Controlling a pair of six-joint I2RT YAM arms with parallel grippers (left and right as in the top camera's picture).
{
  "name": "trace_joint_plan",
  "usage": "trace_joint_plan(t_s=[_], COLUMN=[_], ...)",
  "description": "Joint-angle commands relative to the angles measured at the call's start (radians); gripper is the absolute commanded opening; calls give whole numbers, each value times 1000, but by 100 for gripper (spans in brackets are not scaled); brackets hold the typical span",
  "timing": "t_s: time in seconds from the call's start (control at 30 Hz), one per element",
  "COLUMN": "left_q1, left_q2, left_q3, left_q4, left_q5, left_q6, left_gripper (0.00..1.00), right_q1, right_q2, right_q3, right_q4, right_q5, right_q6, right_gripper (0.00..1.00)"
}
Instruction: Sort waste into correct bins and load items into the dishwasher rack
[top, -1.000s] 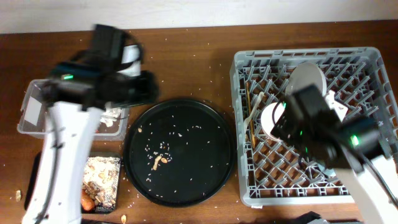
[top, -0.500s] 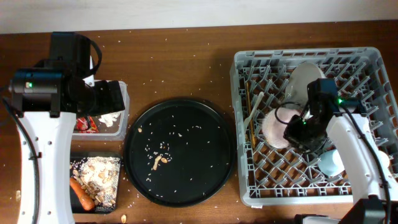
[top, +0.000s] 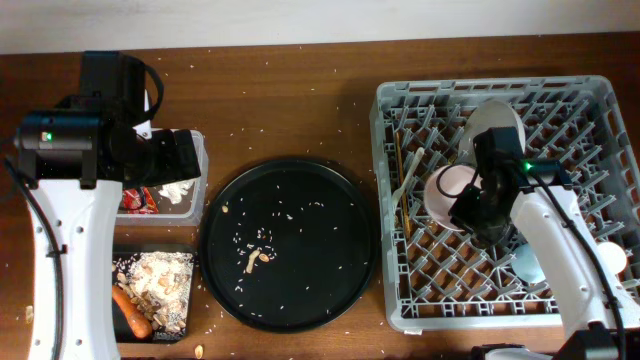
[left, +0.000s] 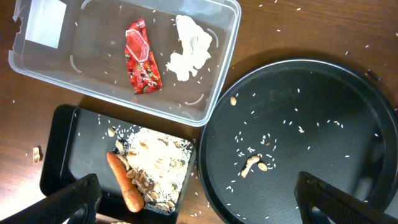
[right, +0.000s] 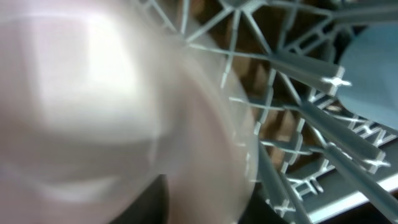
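Nearly done: wrapper (left: 142, 56) and tissue (left: 189, 55) in the clear tub (left: 219, 84), carrot (left: 124, 183) in the black tray (left: 68, 149), bowl (top: 446, 190) in the rack (top: 470, 316) at the right gripper (top: 478, 208) (grip unclear), left gripper (left: 199, 194) spread empty, rice grains (left: 239, 137) left on the round tray (left: 323, 99)

Red wrapper (left: 142, 65), white tissue (left: 189, 55), orange carrot (left: 124, 183), grey rack (top: 440, 270), whitish bowl (top: 445, 190), black round tray (top: 330, 280)

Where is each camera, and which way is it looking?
Overhead: above the table, facing straight down; left arm and right arm show.
Left wrist: on the left arm, facing down at the clear tub and black tray; its fingertips show.
Right wrist: pressed close to the white bowl and rack; blurry.
Shared: overhead and left wrist both show the round tray.
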Motion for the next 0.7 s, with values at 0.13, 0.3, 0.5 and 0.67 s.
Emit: trace_joint_plan(t_s=[0.13, 0.3, 0.5, 0.67], left_q1=[1, 1, 1, 1], left_q2=[-23, -23, -23, -23], left_q3=[12, 12, 12, 12], left_q4=[-1, -1, -1, -1], left_q5=[-11, -11, -11, -11], left_q6=[16, 16, 16, 16], left_gripper=[99, 99, 99, 99], right_q1=[24, 522, 563, 560], right_q2=[-54, -37, 456, 535], right_q3=[300, 617, 584, 584], right_q4=[-201, -550, -555, -556], right_q5=[245, 885, 1010, 1118], right_q6=[-18, 60, 96, 125], right_gripper=[4, 4, 4, 4])
